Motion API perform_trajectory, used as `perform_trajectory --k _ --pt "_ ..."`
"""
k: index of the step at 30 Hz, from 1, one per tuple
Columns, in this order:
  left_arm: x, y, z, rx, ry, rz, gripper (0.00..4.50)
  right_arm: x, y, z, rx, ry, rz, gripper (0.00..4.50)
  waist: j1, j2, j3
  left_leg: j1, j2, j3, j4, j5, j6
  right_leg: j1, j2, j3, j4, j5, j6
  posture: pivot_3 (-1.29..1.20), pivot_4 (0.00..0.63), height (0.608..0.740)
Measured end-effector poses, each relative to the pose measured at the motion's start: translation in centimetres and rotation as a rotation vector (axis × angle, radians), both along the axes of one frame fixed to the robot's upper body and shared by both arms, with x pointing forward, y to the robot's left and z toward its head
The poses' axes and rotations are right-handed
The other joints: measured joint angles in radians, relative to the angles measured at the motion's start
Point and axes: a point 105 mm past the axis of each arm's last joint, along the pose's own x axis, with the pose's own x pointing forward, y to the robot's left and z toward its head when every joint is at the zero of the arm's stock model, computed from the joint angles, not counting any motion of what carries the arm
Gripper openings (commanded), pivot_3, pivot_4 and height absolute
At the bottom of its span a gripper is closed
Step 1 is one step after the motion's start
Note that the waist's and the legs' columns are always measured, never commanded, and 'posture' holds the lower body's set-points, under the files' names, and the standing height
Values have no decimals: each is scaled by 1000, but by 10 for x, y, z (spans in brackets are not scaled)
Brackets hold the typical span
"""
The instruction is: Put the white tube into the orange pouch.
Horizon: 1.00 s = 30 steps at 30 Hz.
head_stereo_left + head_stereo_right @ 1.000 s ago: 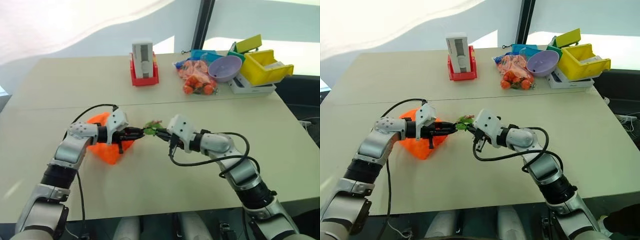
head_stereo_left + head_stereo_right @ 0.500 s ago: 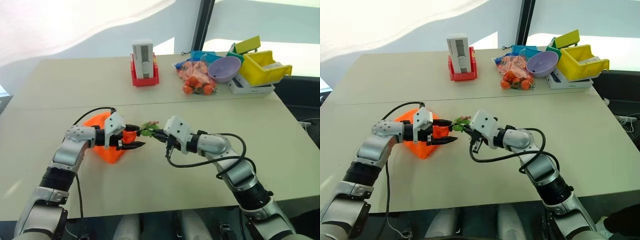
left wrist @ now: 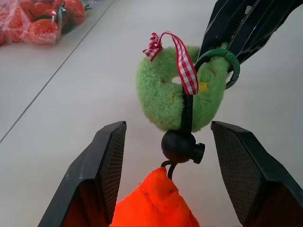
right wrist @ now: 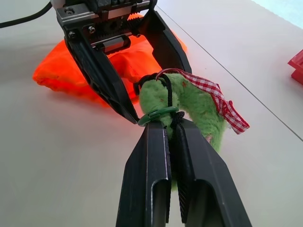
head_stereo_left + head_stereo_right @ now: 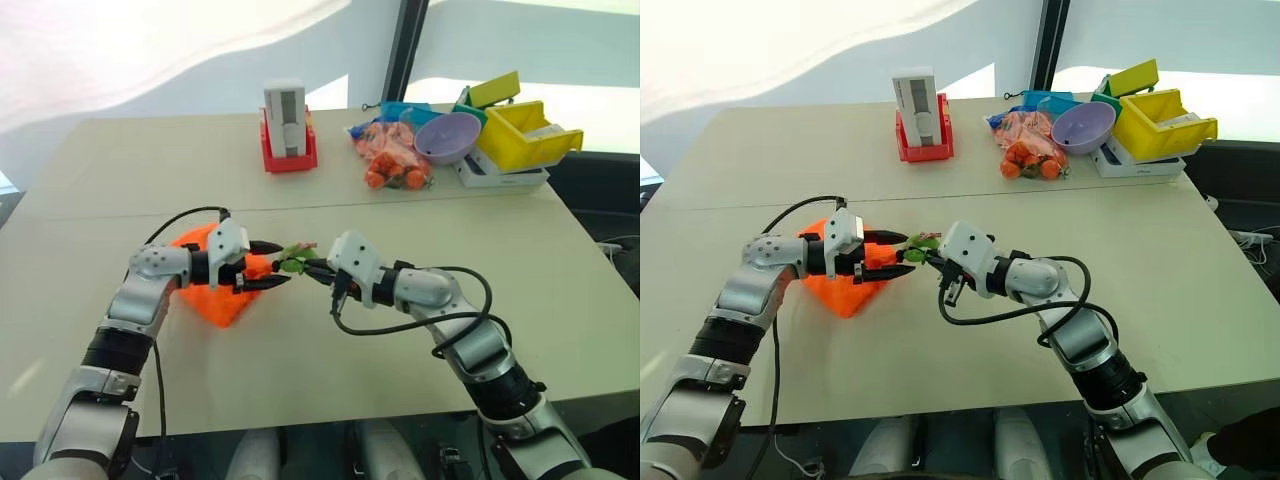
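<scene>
Orange pouch (image 5: 213, 288) lies on the pale counter (image 5: 330, 370) toward the left, with the left gripper (image 5: 277, 265) just over its right edge, jaws spread apart and holding nothing. Between those jaws sits the black cord stopper (image 3: 181, 146), and just right of it a fluffy green tag (image 3: 175, 98) with a red checked ribbon (image 3: 185, 62). Right gripper (image 4: 166, 124) is clenched on the cord at a green ring (image 4: 158, 115); the white tube cannot be made out anywhere

Far side of table (image 5: 140, 160): white box in red holder (image 5: 288, 130), purple bowl (image 5: 448, 135), yellow bins (image 5: 530, 130).
</scene>
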Motion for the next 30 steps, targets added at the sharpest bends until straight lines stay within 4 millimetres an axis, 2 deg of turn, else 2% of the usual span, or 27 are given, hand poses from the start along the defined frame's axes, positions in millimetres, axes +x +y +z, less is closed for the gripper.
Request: perform_trajectory --k 3,7,15,19,22,27,30 --pt "0 0 0 8 -1 -15 2258 0 0 0 0 -1 0 0 0 0 0 0 0 0 0 0 0 0 0 0 0 0 0 0 150 740" --pt "-1 0 -2 12 13 -24 276 0 0 0 1 -1 -1 0 0 0 0 0 0 0 0 0 0 0 0 0 0 0 0 0 150 740" --pt "-1 2 -5 47 11 -15 217 0 0 1 2 -7 0 0 0 0 0 0 0 0 0 0 0 0 0 0 0 0 0 0 150 740" --pt "1 11 -11 110 -10 12 217 2 -1 1 -1 -19 -8 0 -1 0 0 0 0 0 0 0 0 0 0 0 0 0 0 0 150 740" --pt "0 19 -18 158 2 30 217 11 -7 1 -19 -35 -56 0 -1 0 0 0 0 0 0 0 0 0 0 0 0 0 0 0 150 740" --pt "-8 32 -26 215 30 49 217 37 -32 2 -63 -81 -209 0 0 0 0 0 0 0 0 0 0 0 0 0 0 0 0 0 150 740" --pt "-11 35 -27 226 29 57 217 44 -40 -3 -85 -86 -248 0 0 0 0 0 1 0 0 0 0 0 0 0 0 0 0 0 150 740"
